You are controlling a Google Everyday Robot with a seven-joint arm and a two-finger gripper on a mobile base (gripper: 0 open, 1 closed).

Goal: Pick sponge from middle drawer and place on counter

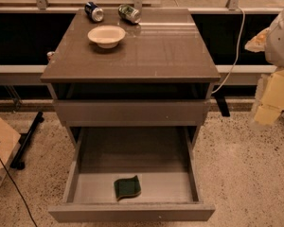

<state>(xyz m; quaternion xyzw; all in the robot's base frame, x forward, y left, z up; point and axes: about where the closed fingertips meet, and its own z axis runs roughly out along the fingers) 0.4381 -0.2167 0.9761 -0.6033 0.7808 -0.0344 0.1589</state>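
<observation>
**A:** What fills most of the view?

**B:** A speckled floor [246, 174], and standing on it the glossy grey-brown counter [156, 56], seen from above and in front. Below the counter is a dark gap, then a plain grey drawer front [132, 112] that is closed.

**A:** And under that?

**B:** The middle drawer [132, 150] is pulled well out toward the near side. Its grey bottom is bare apart from one thing.

**A:** Where is the end effector?

**B:** The end effector [270, 100] hangs at the far right edge of the view. It is a pale yellowish shape below a white part of the arm, at about the height of the counter and well apart from it. Whether it is spread or pressed together, he cannot tell. It touches nothing that can be seen.

**A:** What sits on the counter?

**B:** A white bowl [106, 36] sits upright on the left half, toward the far side. Beyond it, two cans lie on their sides at the far edge, a blue can [93, 11] on the left and a green can [129, 13] just to its right.

**A:** And the sponge?

**B:** The sponge [127, 187] lies flat in the middle drawer, dark green face up, close to the near front panel and a little left of centre.
</observation>
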